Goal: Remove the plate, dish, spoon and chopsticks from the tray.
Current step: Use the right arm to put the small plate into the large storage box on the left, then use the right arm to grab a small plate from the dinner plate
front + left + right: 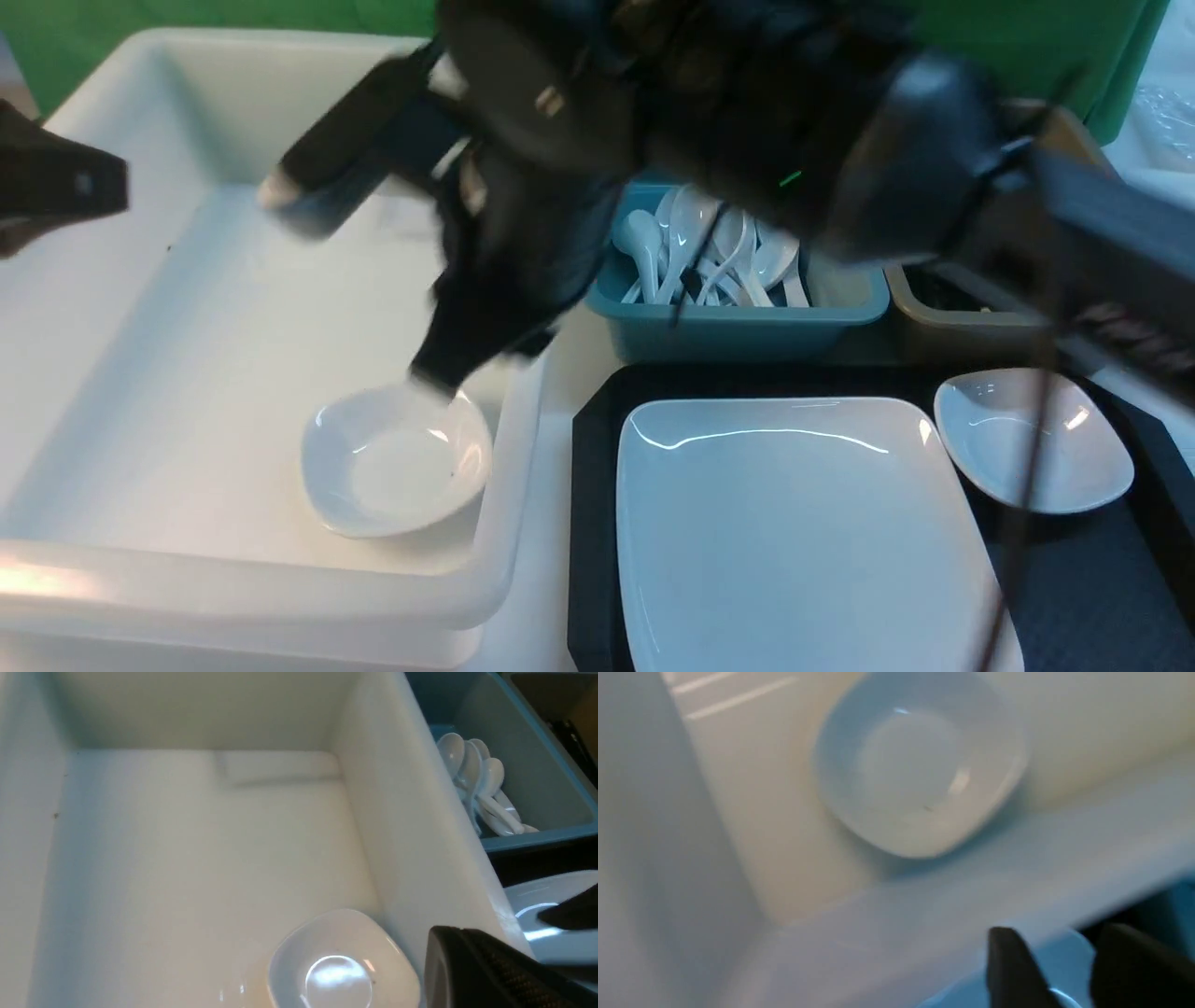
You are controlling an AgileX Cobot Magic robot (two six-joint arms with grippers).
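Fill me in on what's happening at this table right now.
The robot is clearing a black tray. Its right gripper is open over the white tub, just above a small dish lying on the tub's floor. The large plate and a second small dish are on the tray, not yet moved. White spoons sit in the blue tub. The left arm is off to the side, touching nothing visible.
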